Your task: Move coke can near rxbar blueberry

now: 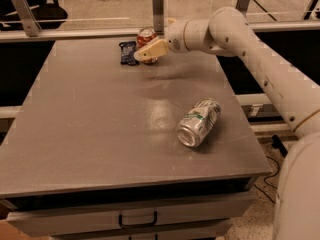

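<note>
The coke can [146,35], red-orange with a silver top, stands upright at the far edge of the grey table [100,134]. The rxbar blueberry [127,52], a flat dark blue wrapper, lies just left of the can, nearly touching it. My gripper [143,50] reaches in from the right and is open at the coke can. One cream finger [151,50] crosses the can's front. The other finger is mostly hidden behind the hand.
A white and green silver can [199,122] lies on its side at the table's right front. A glass barrier with metal posts [158,6] runs along the far edge. A drawer with a handle [137,219] sits below the front edge.
</note>
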`<state>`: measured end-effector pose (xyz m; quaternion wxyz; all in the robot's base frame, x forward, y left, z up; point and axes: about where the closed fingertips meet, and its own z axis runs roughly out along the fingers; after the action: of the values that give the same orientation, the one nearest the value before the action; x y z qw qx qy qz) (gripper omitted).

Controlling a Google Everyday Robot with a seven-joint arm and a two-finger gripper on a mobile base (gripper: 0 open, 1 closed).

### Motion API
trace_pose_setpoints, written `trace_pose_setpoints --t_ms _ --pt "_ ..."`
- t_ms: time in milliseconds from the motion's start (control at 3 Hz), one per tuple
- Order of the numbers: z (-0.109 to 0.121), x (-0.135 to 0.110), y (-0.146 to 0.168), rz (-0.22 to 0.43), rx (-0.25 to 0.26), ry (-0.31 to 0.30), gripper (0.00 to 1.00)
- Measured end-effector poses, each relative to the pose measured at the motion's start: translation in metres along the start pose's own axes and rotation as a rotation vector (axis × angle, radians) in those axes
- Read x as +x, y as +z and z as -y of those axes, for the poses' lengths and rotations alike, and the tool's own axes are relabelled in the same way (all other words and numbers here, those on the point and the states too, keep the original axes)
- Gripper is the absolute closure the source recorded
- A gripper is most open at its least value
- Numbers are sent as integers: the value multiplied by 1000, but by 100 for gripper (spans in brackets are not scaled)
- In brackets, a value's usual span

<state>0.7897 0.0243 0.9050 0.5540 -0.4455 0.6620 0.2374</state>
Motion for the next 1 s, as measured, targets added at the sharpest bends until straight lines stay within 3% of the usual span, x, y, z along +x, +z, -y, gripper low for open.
trace_pose_setpoints --t_ms 333,667,1000 --pt "2 -46 -66 -10 62 -125 0" --pt "-8 -112 -156 -37 155 -304 0" --pt "-14 -132 -166 -30 169 -331 0"
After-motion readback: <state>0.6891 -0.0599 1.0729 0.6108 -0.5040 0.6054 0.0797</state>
